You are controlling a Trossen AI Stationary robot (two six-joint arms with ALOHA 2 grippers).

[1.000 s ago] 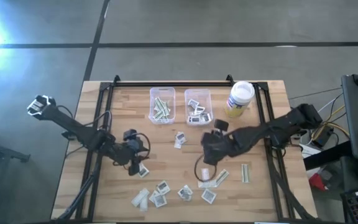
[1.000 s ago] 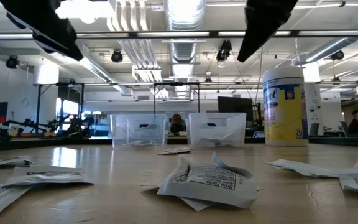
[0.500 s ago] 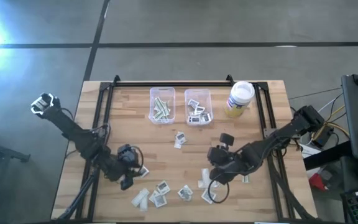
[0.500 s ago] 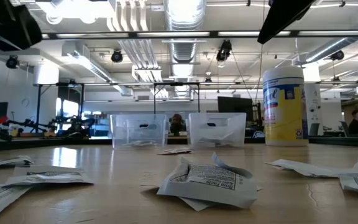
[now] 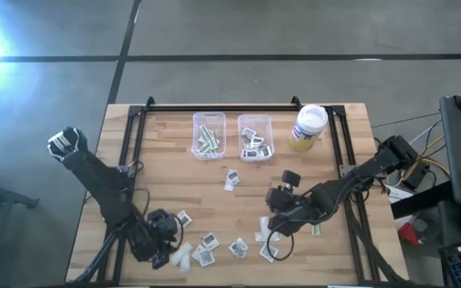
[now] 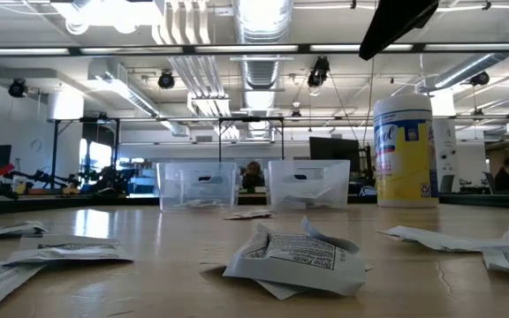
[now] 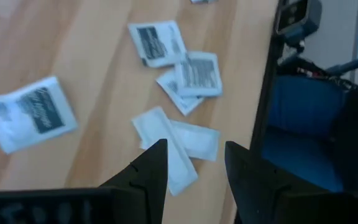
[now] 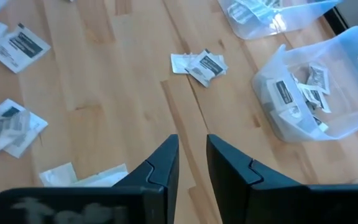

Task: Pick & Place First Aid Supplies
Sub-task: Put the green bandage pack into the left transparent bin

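Small paper packets lie flat along the table's near part: square white printed ones (image 5: 207,240) and pale strips (image 5: 181,256). Two more packets (image 5: 232,178) lie mid-table. My left gripper (image 5: 160,242) hovers open over the near-left packets. In the left wrist view, my left gripper (image 7: 196,147) stands above two pale strips (image 7: 179,146) and touches nothing. My right gripper (image 5: 282,218) is open by a narrow gap over bare wood right of centre, with packets (image 5: 266,244) just nearer. The right wrist view shows my right gripper (image 8: 192,142) empty.
Two clear bins (image 5: 209,135) (image 5: 255,138) at the far middle hold strips and square packets. A white-lidded yellow jar (image 5: 309,126) stands to their right. Black rails (image 5: 132,144) (image 5: 338,148) run down both table sides. A crumpled packet (image 6: 294,261) lies close to the low camera.
My left gripper has moved toward the table's near edge and now stands over the near-left packets. My right gripper has also moved toward the near edge, mostly in the first half second. In the low view my left arm has drawn almost out of the picture, while my right gripper has moved up and still shows at the top. No packet has moved.
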